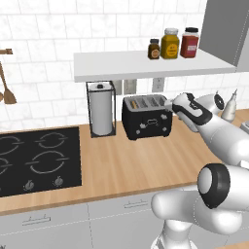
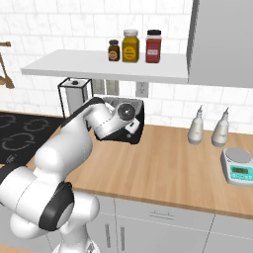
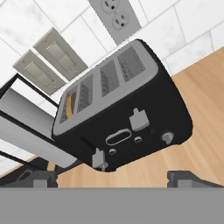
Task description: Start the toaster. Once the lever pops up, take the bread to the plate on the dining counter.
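Wood countertop against the white tile wall, toaster [image 1: 147, 116] at the back beside the paper towel holder [image 1: 101, 108]. Bread [image 3: 70, 105] sits down in its left slot. Gripper [image 3: 114, 178] hovers near the toaster, fingers spread, holding nothing. Looks like the toaster's already started; waiting for the lever to pop up and taking the bread to the plate are left to do.

**Arm out forward, jaws wide**

White Franka arm folded at the elbow, forearm reaching forward and level; wrist rolled, hand view tilted; gripper [image 3: 111, 177] spread fully apart, nothing between the dark fingertips [image 3: 183, 177]; holding nothing.
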### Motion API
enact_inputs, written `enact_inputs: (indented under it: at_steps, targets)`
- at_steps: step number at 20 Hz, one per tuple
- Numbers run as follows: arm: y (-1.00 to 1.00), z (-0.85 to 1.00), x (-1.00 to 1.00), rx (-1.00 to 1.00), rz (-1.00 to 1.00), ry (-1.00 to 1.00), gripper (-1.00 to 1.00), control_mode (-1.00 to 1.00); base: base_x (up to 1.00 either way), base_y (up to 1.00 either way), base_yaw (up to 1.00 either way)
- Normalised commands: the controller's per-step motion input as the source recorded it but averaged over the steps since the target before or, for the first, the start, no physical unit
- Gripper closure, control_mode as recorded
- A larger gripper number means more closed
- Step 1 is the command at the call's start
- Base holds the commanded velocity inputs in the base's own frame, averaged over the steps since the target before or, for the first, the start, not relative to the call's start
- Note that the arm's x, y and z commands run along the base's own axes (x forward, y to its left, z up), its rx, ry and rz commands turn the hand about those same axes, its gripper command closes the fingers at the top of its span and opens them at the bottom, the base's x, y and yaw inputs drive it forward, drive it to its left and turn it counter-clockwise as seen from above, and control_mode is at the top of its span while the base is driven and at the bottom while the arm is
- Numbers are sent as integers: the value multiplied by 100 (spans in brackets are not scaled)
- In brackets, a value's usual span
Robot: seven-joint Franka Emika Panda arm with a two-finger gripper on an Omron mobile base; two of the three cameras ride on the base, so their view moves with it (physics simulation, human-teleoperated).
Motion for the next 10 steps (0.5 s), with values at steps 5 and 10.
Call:
enact_inputs:
  at_steps: [5, 10]
  targets:
    - [0, 0, 0, 0, 0, 0, -100, -100, 0, 0, 0]
    - [0, 0, 0, 0, 0, 0, -100, -100, 0, 0, 0]
